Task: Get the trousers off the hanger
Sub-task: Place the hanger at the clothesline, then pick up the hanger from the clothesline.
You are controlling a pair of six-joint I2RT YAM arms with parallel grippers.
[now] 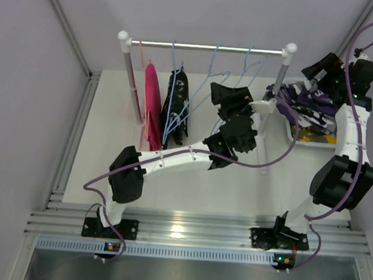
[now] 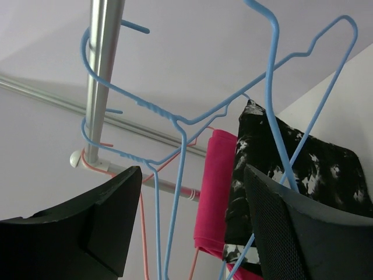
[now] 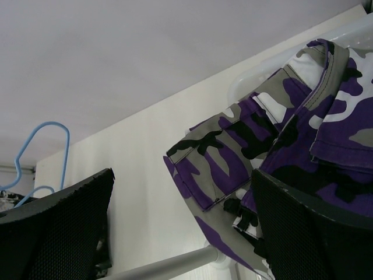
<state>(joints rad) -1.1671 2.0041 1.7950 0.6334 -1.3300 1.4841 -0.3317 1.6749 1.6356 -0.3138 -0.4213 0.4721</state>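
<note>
Plain hot pink trousers (image 1: 152,105) hang on a pink hanger at the left of the rail (image 1: 206,47). Beside them, black trousers with white print (image 1: 176,104) are draped over a blue hanger. My left gripper (image 1: 231,93) is open just right of them, under the empty blue hangers (image 1: 218,68). In the left wrist view a bare blue hanger's wires (image 2: 175,192) run between the spread fingers (image 2: 105,216), with the pink pair (image 2: 215,186) and the black pair (image 2: 315,169) behind. My right gripper (image 1: 312,81) hovers open over the purple camouflage trousers (image 1: 310,107) (image 3: 274,146).
A white tray (image 1: 319,143) at the right holds the purple pair, with a bit of yellow cloth (image 1: 300,132) under it. The rack's right post (image 1: 279,76) stands between the two grippers. Grey walls close in on the left, back and right.
</note>
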